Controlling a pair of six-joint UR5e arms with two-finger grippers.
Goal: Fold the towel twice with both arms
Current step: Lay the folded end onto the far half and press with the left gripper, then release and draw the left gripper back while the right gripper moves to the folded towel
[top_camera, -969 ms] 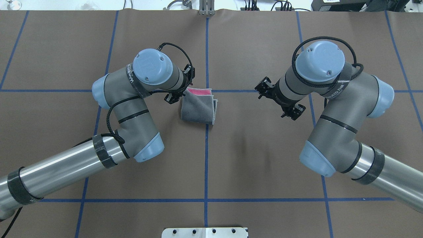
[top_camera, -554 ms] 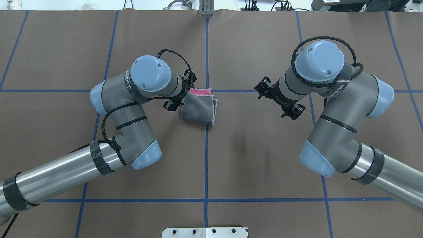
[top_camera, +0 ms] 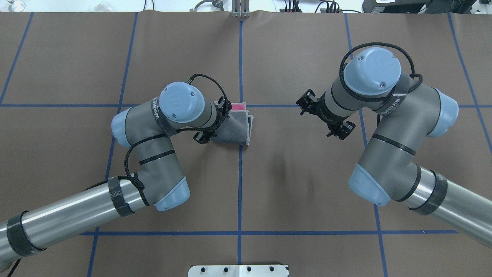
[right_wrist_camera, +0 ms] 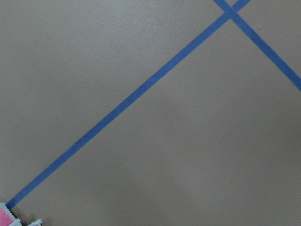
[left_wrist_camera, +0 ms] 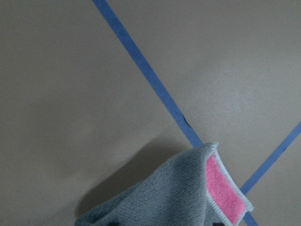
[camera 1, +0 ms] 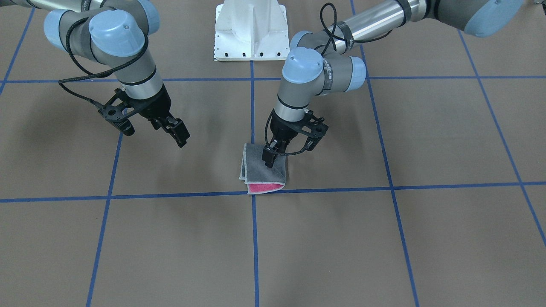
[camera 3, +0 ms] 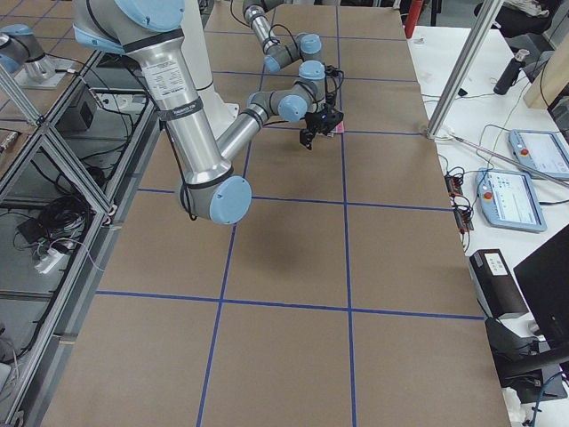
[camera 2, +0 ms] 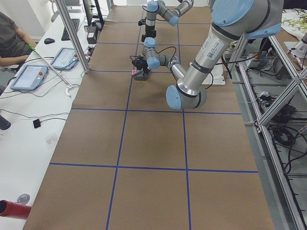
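The towel (camera 1: 262,172) lies folded small and grey side up near the table's middle, with a pink strip (camera 1: 261,187) showing along its far edge. In the overhead view the towel (top_camera: 238,129) lies across the centre tape line, mostly left of it, its left part hidden under my left wrist. My left gripper (camera 1: 270,161) points down onto the towel's top. The left wrist view shows the towel (left_wrist_camera: 174,197) close below, with two dark fingertip edges apart at the frame's bottom, so the gripper looks open. My right gripper (camera 1: 172,130) hangs open above bare table, well off to the towel's side.
Blue tape lines (top_camera: 240,184) divide the brown table cover into squares. The white pedestal base (camera 1: 251,30) stands at the robot's edge. A side bench with tablets (camera 2: 29,76) and a seated person (camera 2: 12,36) runs along the far side.
My left arm has swung back toward the robot, so its gripper went from the towel's left edge to over the towel. The towel and right arm stayed put.
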